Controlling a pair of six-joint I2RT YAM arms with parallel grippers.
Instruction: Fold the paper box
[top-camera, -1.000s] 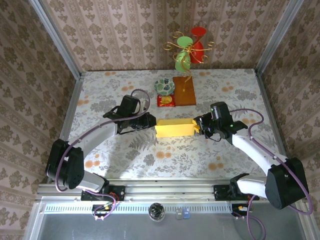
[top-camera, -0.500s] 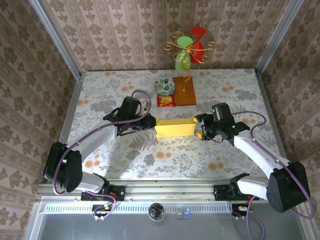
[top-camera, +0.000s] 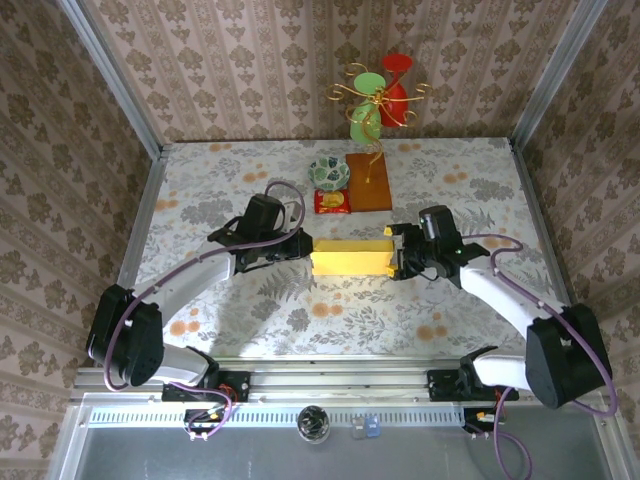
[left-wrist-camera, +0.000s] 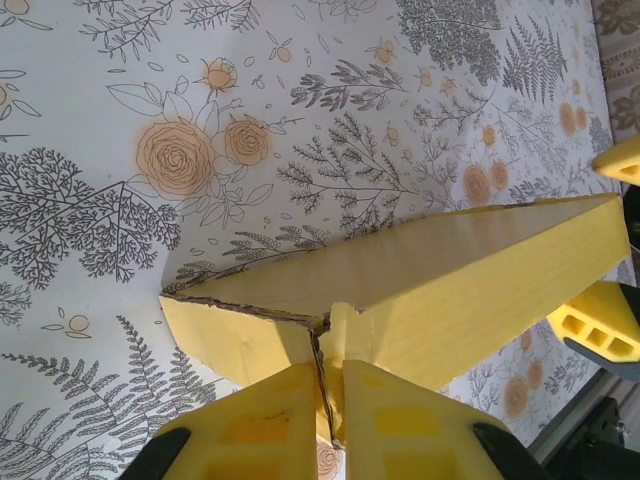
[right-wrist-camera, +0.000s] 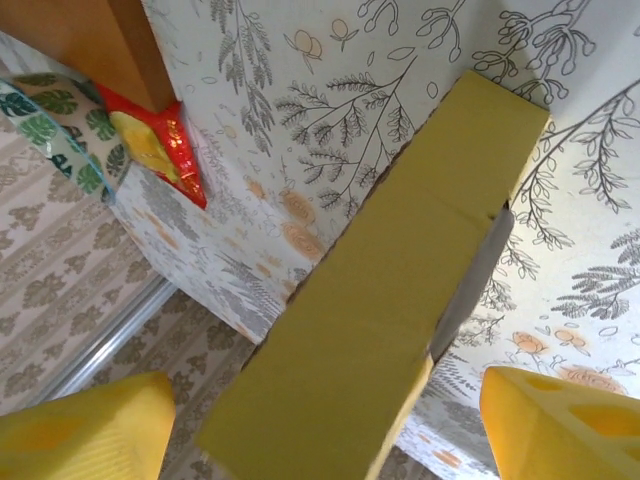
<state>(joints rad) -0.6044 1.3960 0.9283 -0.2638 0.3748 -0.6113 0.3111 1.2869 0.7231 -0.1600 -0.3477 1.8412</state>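
Since the earlier frame, the right gripper (top-camera: 394, 251) was spread wide and brought around one end of the paper box (top-camera: 350, 258). The floral table (top-camera: 200, 190) was seen beneath both tools. The box was positioned between the right fingers (right-wrist-camera: 90, 430), apart from both; its other end was pinched by the clenched left gripper (left-wrist-camera: 330, 410).

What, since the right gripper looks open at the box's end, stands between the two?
The paper box stands between the two grippers. The right gripper is open, its fingers either side of the paper box's right end. The left gripper is shut on the other end.
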